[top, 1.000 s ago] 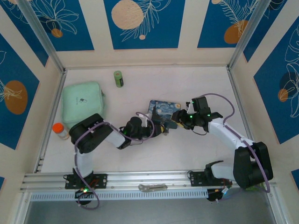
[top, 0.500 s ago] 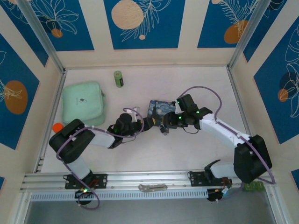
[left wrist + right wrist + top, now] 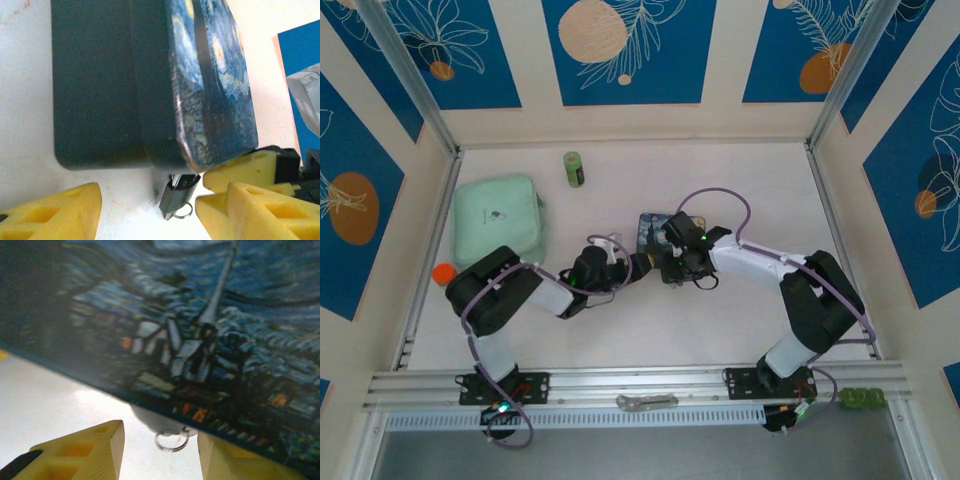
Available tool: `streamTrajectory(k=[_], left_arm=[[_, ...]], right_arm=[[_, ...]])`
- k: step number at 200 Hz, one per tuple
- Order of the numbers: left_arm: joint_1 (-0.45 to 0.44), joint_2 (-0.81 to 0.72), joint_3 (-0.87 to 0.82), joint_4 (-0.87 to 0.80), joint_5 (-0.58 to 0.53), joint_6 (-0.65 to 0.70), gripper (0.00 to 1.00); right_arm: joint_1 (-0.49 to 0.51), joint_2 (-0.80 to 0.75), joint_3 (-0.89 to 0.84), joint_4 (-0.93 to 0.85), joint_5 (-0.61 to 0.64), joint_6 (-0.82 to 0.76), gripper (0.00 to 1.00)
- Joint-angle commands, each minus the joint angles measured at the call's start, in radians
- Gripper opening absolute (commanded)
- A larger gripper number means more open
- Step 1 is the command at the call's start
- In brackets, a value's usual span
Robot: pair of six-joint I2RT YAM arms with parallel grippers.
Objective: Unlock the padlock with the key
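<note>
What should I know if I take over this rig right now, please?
Left gripper: jaws open, either side of the padlock, not gripping it.
Right gripper: jaws open, facing it from the opposite side.
The padlock sits at the edge of the blue tin, thin ring showing. I cannot make out the key.
Done: both grippers are at the padlock.
Left: grip the padlock, locate the key, insert it, turn it.

You look down into a booth floored by a pale, off-white table [image 3: 620, 330]. Its cream walls [image 3: 725, 60] carry blue panels [image 3: 670, 60] with white leaf drawings and peach discs [image 3: 593, 30]. Aluminium posts [image 3: 408, 75] rise at the far corners, and an aluminium rail [image 3: 620, 381] runs along the near edge. The light is soft and even.
</note>
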Motion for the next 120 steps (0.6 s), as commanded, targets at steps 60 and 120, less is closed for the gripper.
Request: streamTrajectory(k=[60,120], left_arm=[[-0.001,-0.044,-0.030,0.081,-0.019,-0.008,0.65],[0.024,-0.081,-0.089,0.127,-0.014,-0.012,0.65]], right_arm=[[0.042,0.110,0.051,0.011,0.166,0.026,0.43],[-0.013,0.036,-0.018,0.032,0.115,0.029,0.08]])
